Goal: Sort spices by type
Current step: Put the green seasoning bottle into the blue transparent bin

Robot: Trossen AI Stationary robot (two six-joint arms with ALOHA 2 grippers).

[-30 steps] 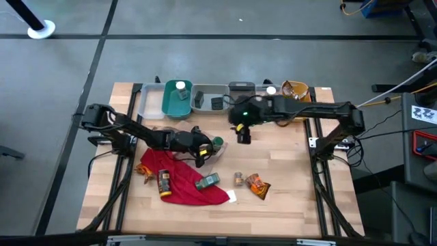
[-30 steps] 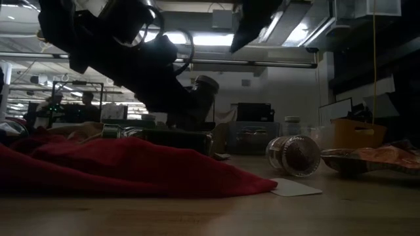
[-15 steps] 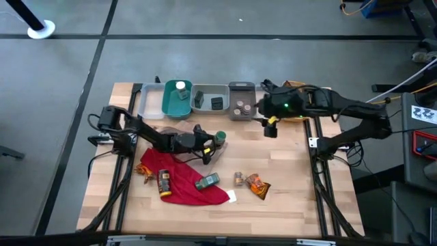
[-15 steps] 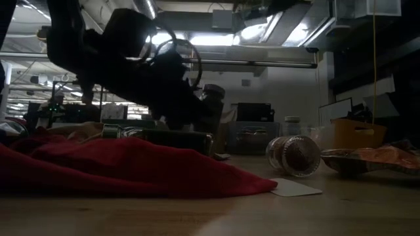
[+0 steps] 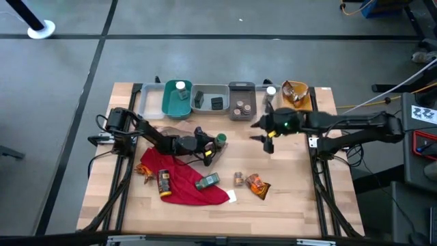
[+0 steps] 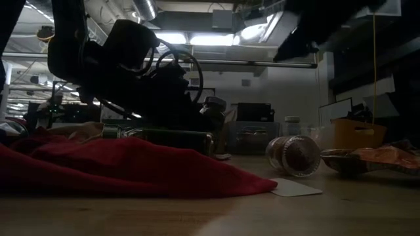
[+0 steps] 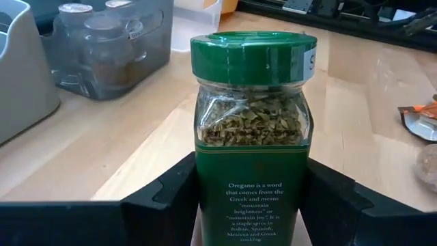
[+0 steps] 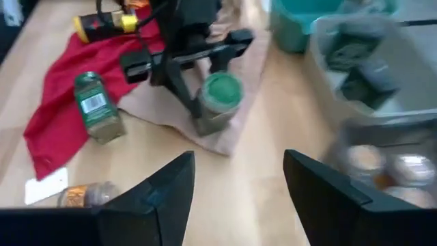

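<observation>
**Holding the oregano jar while our right arm draws back**

Starting at the near edge, we see the red cloth [image 5: 183,183] with a green-labelled jar [image 5: 207,181] lying on it and a yellow-capped bottle [image 5: 164,182] beside it; just right of them lie a small brown jar [image 5: 238,179] and an orange-brown packet [image 5: 257,184].

At mid-table our left gripper [image 5: 208,149] clamps the green-capped oregano jar [image 7: 250,130] between its fingers, upright just above the tan cloth [image 8: 179,116]. It has sunk a little lower since a second ago.

Our right gripper [image 5: 268,139] hangs with its jaws apart and nothing between them. A second ago it was over the table's middle, by the oregano jar; now it has swung back toward the right side.

Farthest off, the teal bin [image 5: 176,101] and the grey bins [image 5: 210,97] hold sorted boxes and jars, as before.
</observation>
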